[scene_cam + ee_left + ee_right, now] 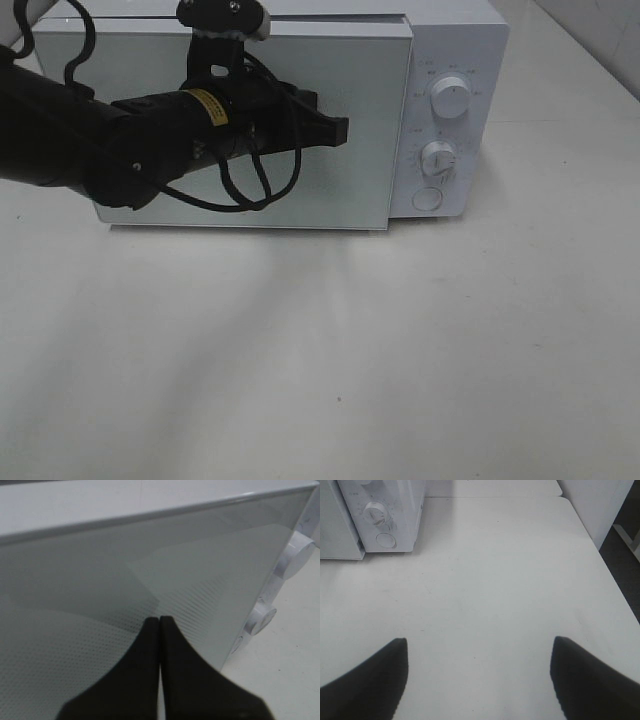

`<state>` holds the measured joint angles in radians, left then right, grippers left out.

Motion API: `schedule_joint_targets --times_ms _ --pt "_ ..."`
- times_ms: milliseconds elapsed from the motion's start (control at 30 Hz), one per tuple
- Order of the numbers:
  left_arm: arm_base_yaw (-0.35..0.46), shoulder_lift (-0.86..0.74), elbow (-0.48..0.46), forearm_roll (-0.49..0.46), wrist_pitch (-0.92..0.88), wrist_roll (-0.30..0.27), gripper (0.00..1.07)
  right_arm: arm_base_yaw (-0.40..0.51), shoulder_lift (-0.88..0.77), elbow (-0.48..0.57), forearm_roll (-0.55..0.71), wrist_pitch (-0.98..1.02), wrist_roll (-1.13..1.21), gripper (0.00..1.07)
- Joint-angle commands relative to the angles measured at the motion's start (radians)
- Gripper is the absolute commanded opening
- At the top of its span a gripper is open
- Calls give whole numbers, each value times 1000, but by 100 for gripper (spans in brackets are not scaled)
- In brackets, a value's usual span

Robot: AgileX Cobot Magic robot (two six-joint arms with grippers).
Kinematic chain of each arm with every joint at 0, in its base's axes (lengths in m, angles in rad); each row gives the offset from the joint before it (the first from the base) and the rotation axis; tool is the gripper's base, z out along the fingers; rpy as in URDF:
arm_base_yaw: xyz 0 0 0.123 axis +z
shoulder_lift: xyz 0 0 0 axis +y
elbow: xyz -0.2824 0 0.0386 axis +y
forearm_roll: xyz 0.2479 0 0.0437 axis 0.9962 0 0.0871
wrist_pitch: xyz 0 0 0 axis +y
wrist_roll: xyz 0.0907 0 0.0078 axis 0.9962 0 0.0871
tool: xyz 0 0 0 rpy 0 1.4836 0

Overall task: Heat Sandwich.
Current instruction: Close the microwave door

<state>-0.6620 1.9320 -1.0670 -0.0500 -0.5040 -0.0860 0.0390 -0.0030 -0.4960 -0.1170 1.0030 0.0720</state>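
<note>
The white microwave (455, 45) stands at the back of the table, its mirrored door (365, 90) covering the front. My left gripper (343, 130) is shut, with nothing between its fingers, and its tip is close in front of the door's middle. In the left wrist view the joined fingertips (159, 621) point at the door glass (100, 570). My right gripper (479, 645) is open and empty over the bare table (495, 580), out of the exterior view. The sandwich is out of view.
The control panel on the microwave's right side carries two knobs (451, 100) (438, 158) and a round button (427, 199). The left arm's cables (245, 195) hang in front of the door. The table's right edge (615, 575) drops to a dark floor.
</note>
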Motion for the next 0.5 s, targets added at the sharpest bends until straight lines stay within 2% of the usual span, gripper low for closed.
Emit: schedule_joint_targets --times_ms 33,500 --pt "9 19 -48 -35 -29 0 0 -4 -29 1 -3 -6 -7 75" --pt "24 107 -211 -45 53 4 0 -4 -29 1 -3 -6 -6 75"
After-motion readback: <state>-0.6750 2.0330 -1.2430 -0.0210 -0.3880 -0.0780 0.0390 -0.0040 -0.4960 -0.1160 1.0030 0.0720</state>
